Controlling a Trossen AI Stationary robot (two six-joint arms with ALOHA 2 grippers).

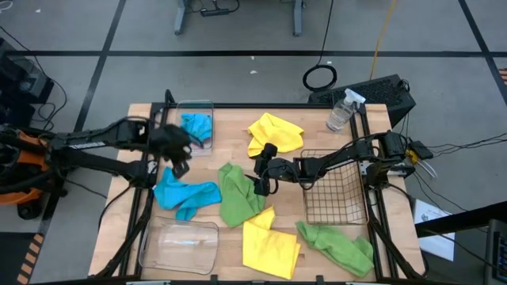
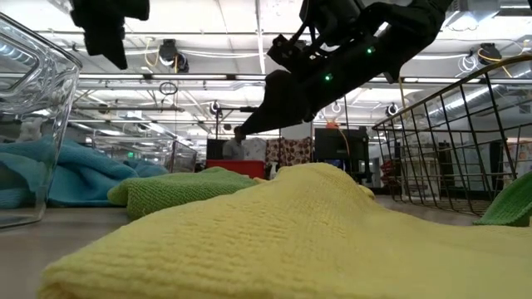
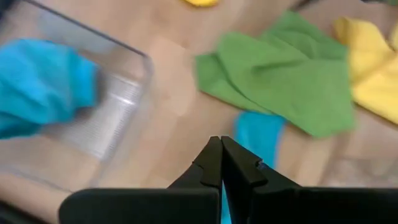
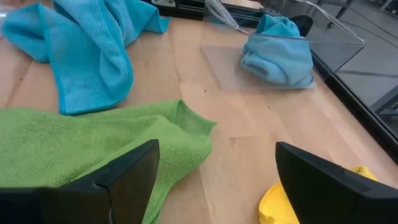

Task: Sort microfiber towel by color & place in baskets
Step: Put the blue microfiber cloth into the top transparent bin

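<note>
- Wooden table (image 1: 238, 119) in an open workshop, cables on the floor beyond.
- Landmark: far clear tub (image 1: 196, 127), already holding one blue towel (image 1: 196, 125).
- Second blue towel (image 1: 184, 194) loose on the wood, nearer than that tub; centre green towel (image 1: 238, 194) just beside it, touching or overlapping a yellow one (image 1: 269, 245).
- Another yellow towel (image 1: 273, 133) level with the tub, toward the wire basket (image 1: 333, 190); second green towel (image 1: 337, 245) near the front edge; empty clear tub (image 1: 181, 245) at the front.
- Left gripper (image 1: 176, 150) just off the far tub's near wall, above the loose blue towel, fingers pressed together on nothing.
- Right gripper (image 1: 263, 170) over the centre green towel, fingers spread wide, empty.
- Likely risk: lifting the green towel could drag its neighbours; both grippers sit close and could clash.
- Bare wood between tub and green towel leaves modest working room.
</note>
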